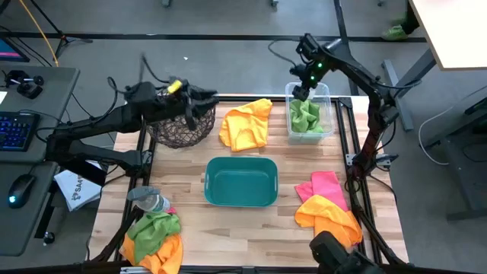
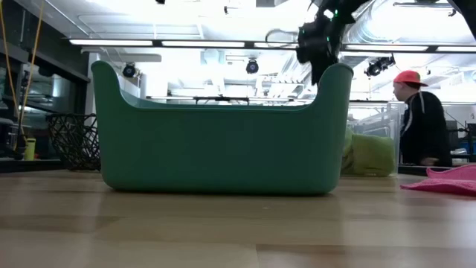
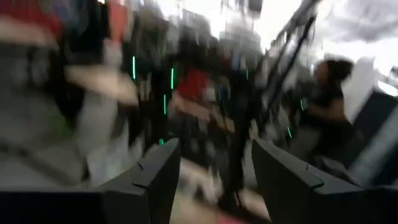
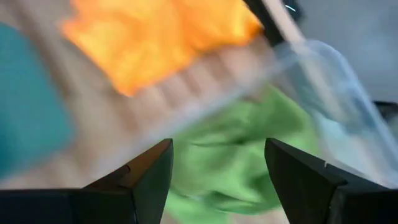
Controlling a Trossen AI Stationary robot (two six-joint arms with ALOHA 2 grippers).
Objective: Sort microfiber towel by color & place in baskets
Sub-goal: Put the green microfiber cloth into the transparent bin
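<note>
My right gripper [image 1: 302, 93] [image 4: 217, 146] hangs open above the clear bin [image 1: 329, 97], where a lime green towel [image 1: 307, 118] [image 4: 242, 162] lies bunched. My left gripper [image 1: 204, 99] [image 3: 214, 146] is open over the far rim of the dark wire-mesh basket [image 1: 179, 131]. An orange towel [image 1: 245, 125] lies crumpled on the table between basket and bin. The teal tub [image 1: 241, 181] stands mid-table. A pink towel [image 1: 323, 185] and an orange one [image 1: 329, 218] lie right of it. At the near left, a green towel [image 1: 154, 228] rests on an orange one [image 1: 165, 256].
A clear plastic bottle [image 1: 148, 202] lies beside the near-left pile. A white printed packet [image 1: 76, 190] sits off the table's left edge, with a keyboard and mouse beyond it. A person [image 2: 420, 119] stands in the room behind. Bare wood shows near the front edge.
</note>
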